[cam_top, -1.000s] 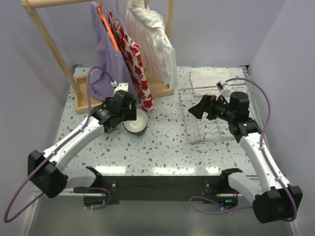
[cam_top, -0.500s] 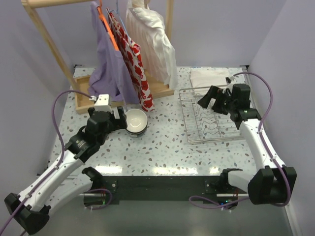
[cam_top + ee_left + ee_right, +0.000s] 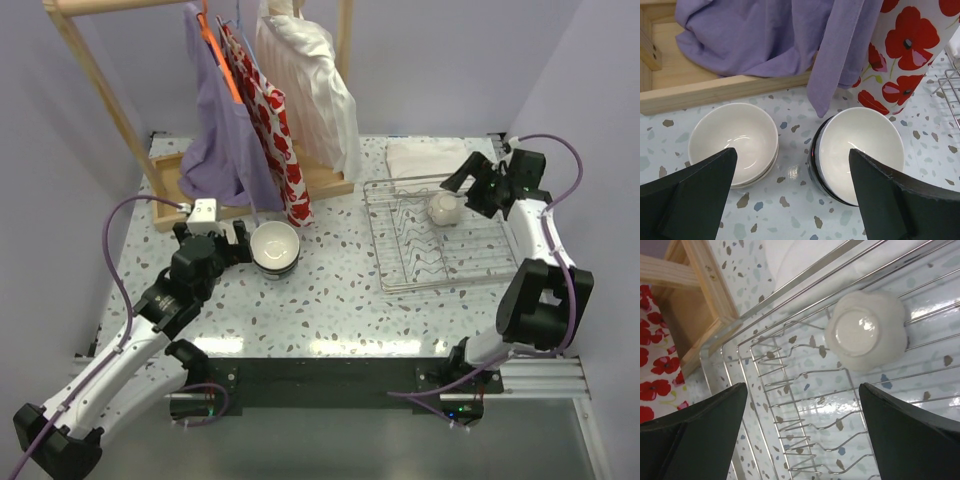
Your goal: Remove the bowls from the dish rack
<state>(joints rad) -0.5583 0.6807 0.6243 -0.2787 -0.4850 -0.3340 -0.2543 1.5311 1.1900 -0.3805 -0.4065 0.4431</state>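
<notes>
Top external view: one pale bowl (image 3: 443, 208) lies in the far right part of the wire dish rack (image 3: 420, 255). The right gripper (image 3: 475, 185) hangs just beyond it, jaws spread wide and empty. The right wrist camera shows the bowl bottom up, a glazed foot ring inside a scalloped outline, resting on the rack wires. Across the speckled table (image 3: 330, 300), the left gripper (image 3: 213, 243), likewise gaping and empty, hovers near two stacks of unloaded bowls: a cream stack (image 3: 733, 142) and a dark-sided stack (image 3: 860, 150) with a white inside, both just in front of the wooden rail base (image 3: 715, 92). The bowl in the rack looks like stiff glazed ceramic, light but slick and easily chipped. A hold spanning its wall near the rim seems surer than pinching the smooth foot.
</notes>
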